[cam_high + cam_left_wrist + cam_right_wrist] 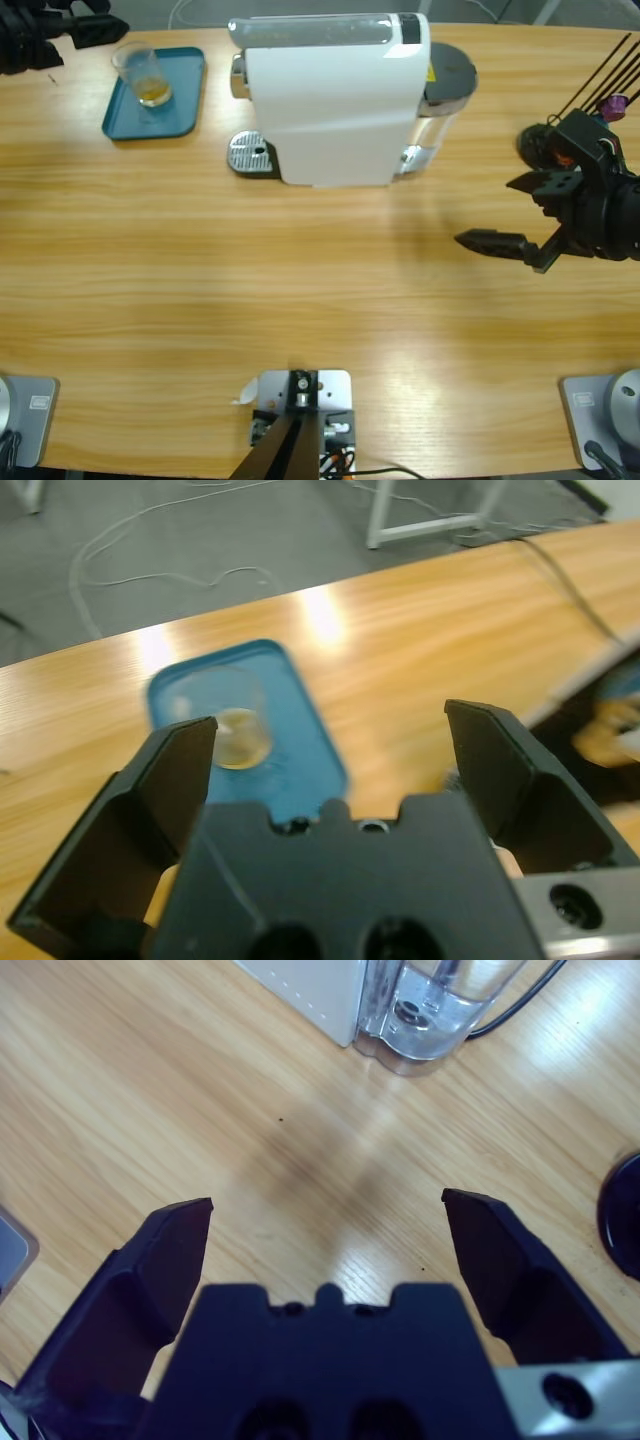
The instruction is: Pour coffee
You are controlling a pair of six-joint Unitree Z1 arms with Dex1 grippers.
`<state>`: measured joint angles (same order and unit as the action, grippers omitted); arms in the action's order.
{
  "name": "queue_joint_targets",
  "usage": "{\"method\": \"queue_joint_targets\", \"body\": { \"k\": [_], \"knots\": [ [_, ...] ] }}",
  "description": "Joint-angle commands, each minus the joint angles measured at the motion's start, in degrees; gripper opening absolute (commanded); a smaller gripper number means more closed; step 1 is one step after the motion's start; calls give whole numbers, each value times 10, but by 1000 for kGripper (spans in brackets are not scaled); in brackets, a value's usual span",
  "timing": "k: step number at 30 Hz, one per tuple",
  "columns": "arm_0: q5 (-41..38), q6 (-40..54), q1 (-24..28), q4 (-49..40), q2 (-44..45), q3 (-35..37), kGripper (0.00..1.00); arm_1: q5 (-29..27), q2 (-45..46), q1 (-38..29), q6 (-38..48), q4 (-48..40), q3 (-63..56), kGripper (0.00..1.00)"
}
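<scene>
The long wooden table (300,290) carries everything here. Toward the middle of its far edge stands the white capsule coffee machine (330,100), its clear water tank (440,95) on the side nearest my right arm and its round metal drip grate (250,152) on the other. At the far corner on my left lies a teal tray (185,95), and on it stands a clear glass (140,75), upright, with the coffee (152,93) as a shallow amber layer in its bottom.

My left gripper (330,745) hangs over that same corner, tilted down toward the tray, jaws spread wide and empty; the glass sits just off my one jaw, and I think clear of it, though the view is soft there.

My right gripper (520,215) reaches in from the table's right edge, tilted well down above bare wood, pointing toward the middle. Its jaws are wide apart too, gripping nothing, with the water tank's base well ahead of them.
</scene>
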<state>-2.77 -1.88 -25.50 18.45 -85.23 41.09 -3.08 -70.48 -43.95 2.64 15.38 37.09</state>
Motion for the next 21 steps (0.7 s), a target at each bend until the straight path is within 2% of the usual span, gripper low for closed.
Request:
{"method": "queue_joint_targets", "body": {
  "k": [1, 5, 9, 14, 16, 19, 21],
  "knots": [
    [-119, -33, -115, -124, 136, -64, 996, 9, 28, -1, -3, -12, -23, 1000],
    [-211, -25, -125, -131, 172, -116, 996, -7, 41, -1, -3, -11, -23, 1000],
    [-228, 6, -130, -146, 196, -147, 996, -3, 43, -1, -3, -11, -24, 1000],
    [-224, 35, -167, -151, 245, -184, 996, -5, 55, -2, -4, -12, -30, 1000],
    [-213, 57, -168, -151, 265, -184, 996, -6, 52, -2, -4, -12, -30, 1000],
    [-141, 84, -167, -152, 289, -177, 1000, -10, 51, -1, -4, -14, -30, 1000],
    [-127, 93, -144, -154, 294, -174, 1000, -12, 53, -1, -4, -17, -32, 1000]
  ]
}}
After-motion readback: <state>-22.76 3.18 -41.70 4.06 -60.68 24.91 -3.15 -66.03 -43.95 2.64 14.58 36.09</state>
